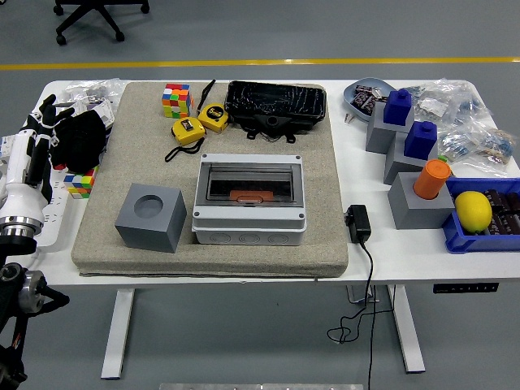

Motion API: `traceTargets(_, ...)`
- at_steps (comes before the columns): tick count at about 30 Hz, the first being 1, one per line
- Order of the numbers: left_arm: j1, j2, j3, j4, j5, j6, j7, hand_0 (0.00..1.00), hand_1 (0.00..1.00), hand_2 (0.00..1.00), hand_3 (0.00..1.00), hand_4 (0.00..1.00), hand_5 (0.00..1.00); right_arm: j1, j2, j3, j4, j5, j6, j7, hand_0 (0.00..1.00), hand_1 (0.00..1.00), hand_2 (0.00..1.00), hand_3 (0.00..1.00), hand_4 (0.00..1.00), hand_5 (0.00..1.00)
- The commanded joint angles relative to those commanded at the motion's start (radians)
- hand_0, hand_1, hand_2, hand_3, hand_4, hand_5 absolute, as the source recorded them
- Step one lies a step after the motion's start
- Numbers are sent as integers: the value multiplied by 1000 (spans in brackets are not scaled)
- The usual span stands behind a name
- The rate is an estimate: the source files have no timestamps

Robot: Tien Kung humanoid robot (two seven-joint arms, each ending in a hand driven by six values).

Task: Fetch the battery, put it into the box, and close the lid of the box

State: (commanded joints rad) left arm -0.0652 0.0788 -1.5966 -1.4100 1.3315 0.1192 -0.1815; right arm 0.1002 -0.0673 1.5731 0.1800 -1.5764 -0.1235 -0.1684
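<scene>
A white table [382, 252] carries a beige felt mat [146, 252], and on the mat sits the grey plastic junction box [250, 213] with its clear hinged lid [250, 180] lying down over the opening. Through that lid a flat orange-brown battery [251, 195] shows inside the box, so fetching and placing look done, and the closing appears finished or nearly so. The robot's left hand [45, 122] hangs at the table's left edge, well apart from the box, fingers spread and holding nothing. The next move, if any, calls for pressing the lid's front edge until it latches.
</scene>
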Motion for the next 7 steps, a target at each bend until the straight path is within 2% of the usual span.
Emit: traceTargets(7, 3, -4, 1, 3, -12, -4, -3, 929, 940, 883, 810, 998, 934, 0, 4, -1, 0, 12, 9, 9, 961, 792, 749, 750, 998, 894)
